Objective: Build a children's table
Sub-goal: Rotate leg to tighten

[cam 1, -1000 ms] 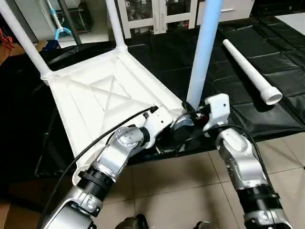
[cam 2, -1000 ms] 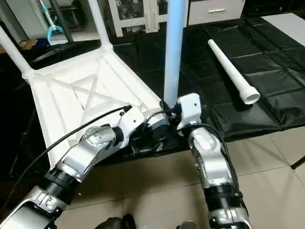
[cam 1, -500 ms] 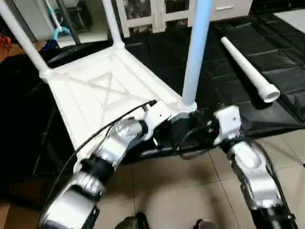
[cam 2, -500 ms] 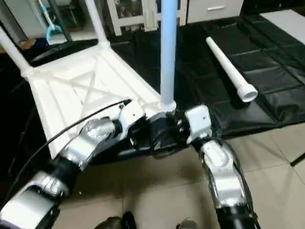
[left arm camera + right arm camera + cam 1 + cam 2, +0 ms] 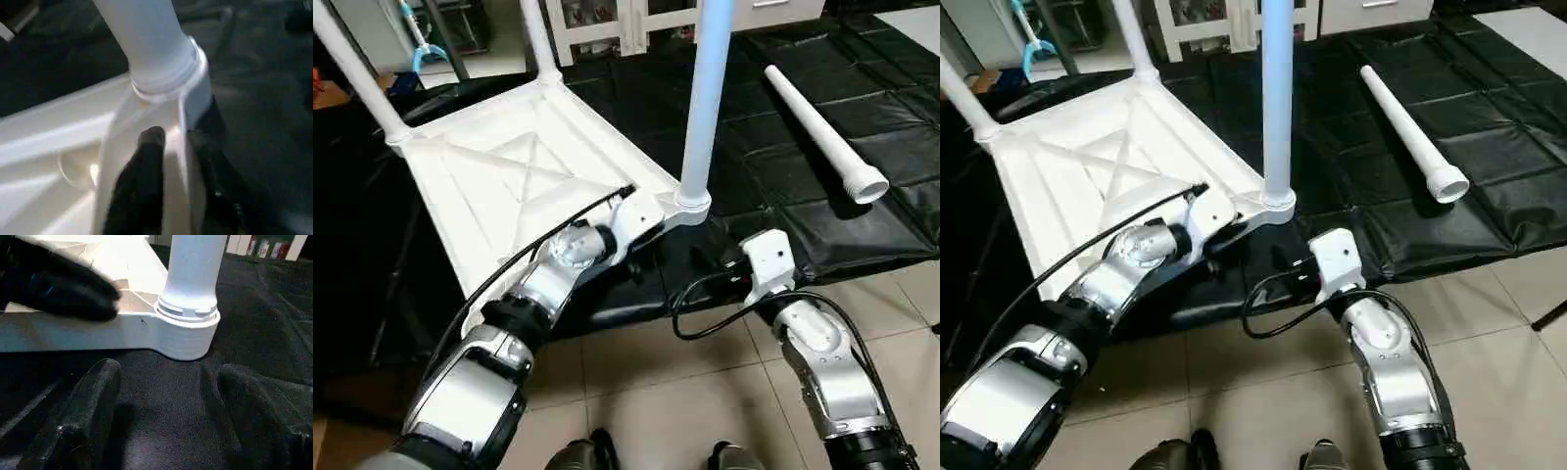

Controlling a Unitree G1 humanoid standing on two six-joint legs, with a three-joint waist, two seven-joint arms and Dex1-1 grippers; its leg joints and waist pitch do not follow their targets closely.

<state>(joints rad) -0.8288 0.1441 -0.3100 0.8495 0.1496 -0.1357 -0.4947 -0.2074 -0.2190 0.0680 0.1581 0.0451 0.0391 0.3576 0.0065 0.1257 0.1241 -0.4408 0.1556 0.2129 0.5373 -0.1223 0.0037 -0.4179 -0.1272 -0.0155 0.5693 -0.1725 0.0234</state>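
Note:
The white tabletop [image 5: 509, 186] lies ribbed side up on the black mat. Two legs [image 5: 352, 69] [image 5: 536, 39] rise from its far corners. A third leg [image 5: 705, 98] stands upright in the near right corner socket [image 5: 693, 206]. The fourth leg [image 5: 822, 127] lies loose on the mat to the right. My left gripper [image 5: 178, 142] is shut on the tabletop's rim just beside that socket, one finger [image 5: 149, 161] inside the rim and one outside. My right gripper [image 5: 168, 377] hangs open a short way in front of the socket [image 5: 188, 333], touching nothing.
The black mat [image 5: 862, 225] ends at the tiled floor [image 5: 685, 372] where I stand. White cabinets [image 5: 607, 20] line the back. A black cable [image 5: 705, 304] loops from my right wrist across the mat's front edge.
My right gripper has come off the base of the upright leg and drawn back toward me. The leg stays standing in its socket. My left gripper keeps its hold on the rim.

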